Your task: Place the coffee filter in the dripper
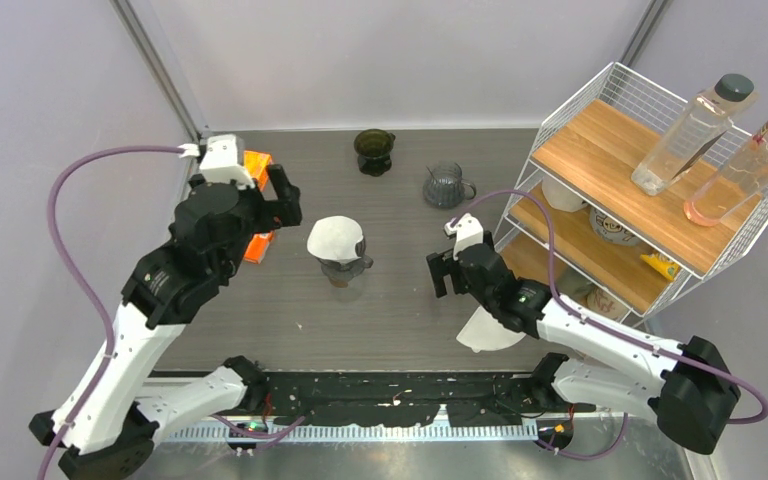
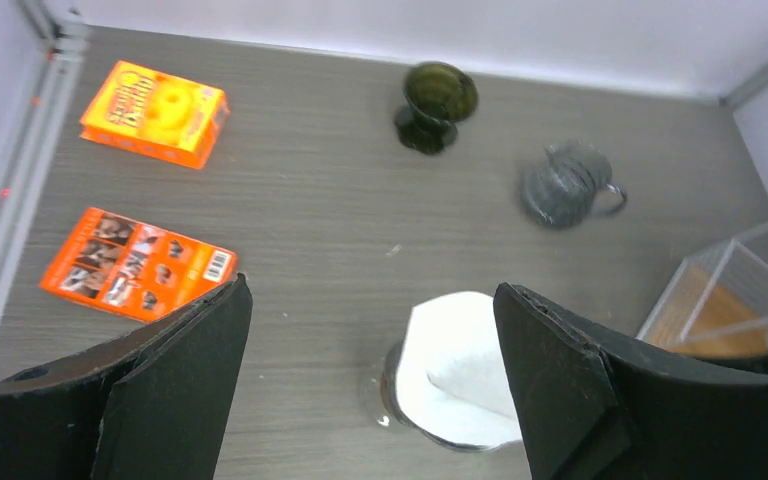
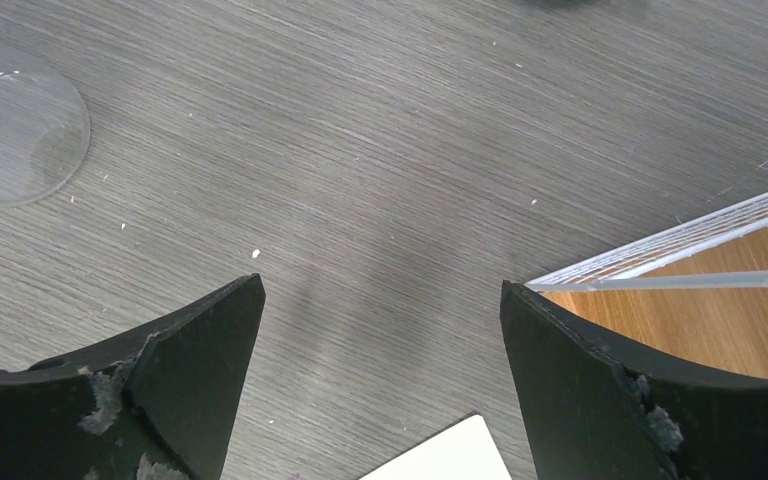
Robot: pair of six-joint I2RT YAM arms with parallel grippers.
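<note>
Plainly, one white coffee filter (image 1: 335,238) sits inside the clear dripper (image 1: 350,268) mid-table. A second filter (image 1: 485,333) lies flat beside the right arm. The left gripper (image 2: 372,300), near the dripper, gapes wide and empty, as does the right gripper (image 3: 382,290). Two bottles stand on the wire rack (image 1: 560,115): one clear bottle (image 1: 695,130) and one pink bottle (image 1: 750,165).

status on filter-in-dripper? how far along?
Done: the white filter sits in the clear dripper, leaning, with one edge sticking up. In hand: nothing; the left gripper and right gripper are both open and empty. Left: possibly pressing it flat; full seating can't be judged.
</note>
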